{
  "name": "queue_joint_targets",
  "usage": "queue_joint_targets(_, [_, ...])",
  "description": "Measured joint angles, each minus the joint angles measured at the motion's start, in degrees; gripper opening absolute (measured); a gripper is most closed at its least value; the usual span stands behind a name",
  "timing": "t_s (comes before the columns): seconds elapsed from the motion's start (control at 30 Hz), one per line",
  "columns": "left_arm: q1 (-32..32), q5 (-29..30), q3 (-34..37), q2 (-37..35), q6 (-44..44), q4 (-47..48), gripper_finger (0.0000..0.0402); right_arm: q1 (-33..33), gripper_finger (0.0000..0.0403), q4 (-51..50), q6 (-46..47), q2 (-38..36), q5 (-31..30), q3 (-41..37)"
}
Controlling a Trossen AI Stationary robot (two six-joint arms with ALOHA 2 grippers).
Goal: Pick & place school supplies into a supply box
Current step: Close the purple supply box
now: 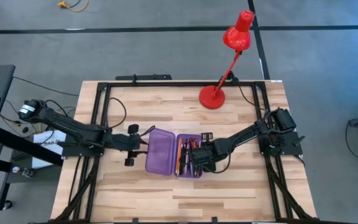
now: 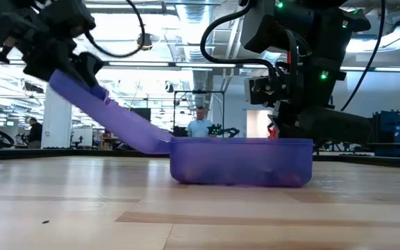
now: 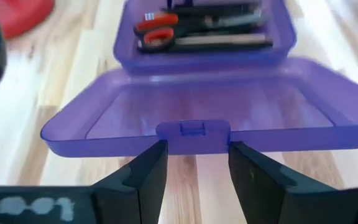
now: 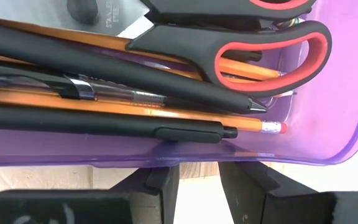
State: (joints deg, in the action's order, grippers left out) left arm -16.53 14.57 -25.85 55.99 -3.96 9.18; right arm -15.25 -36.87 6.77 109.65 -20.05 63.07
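The translucent purple supply box [image 1: 173, 152] stands open in the middle of the table. Its tray [image 2: 242, 163] rests flat on the wood, and its hinged lid [image 2: 110, 111] slopes up toward the table's left. In the tray lie red-handled scissors [image 4: 260, 50], black pens [image 4: 104, 121] and orange pencils [image 4: 166, 111]. My left gripper [image 3: 194, 162] is at the lid's free edge, shut on its latch tab. My right gripper [image 4: 199, 177] is a little open just outside the tray's wall [image 4: 166, 152]. I cannot tell whether it touches the wall. My left gripper has the lid's latch tab [image 3: 192, 132], at the middle of the lid's free long edge, between its two fingers [image 3: 148, 174], one at each end of the tab. The fingers come slanting down from the table's left. The lid is held raised and tilted, its hinge edge at the tray.
A red desk lamp stands with its base [image 1: 212, 98] on the far part of the table, behind the box, and its head [image 1: 238, 31] reaches past the far edge. A black frame [image 1: 166, 83] runs round the table top. Bare wood [image 1: 179, 199] lies on the near side.
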Motion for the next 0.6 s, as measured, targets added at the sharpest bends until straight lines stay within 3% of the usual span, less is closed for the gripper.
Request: queue_joint_targets(0.6, [0.00, 1.18, -0.02, -2.37, 3.41, -3.62, 0.0162, 0.00, 0.0107, 0.07, -0.26, 0.00, 0.00, 0.02])
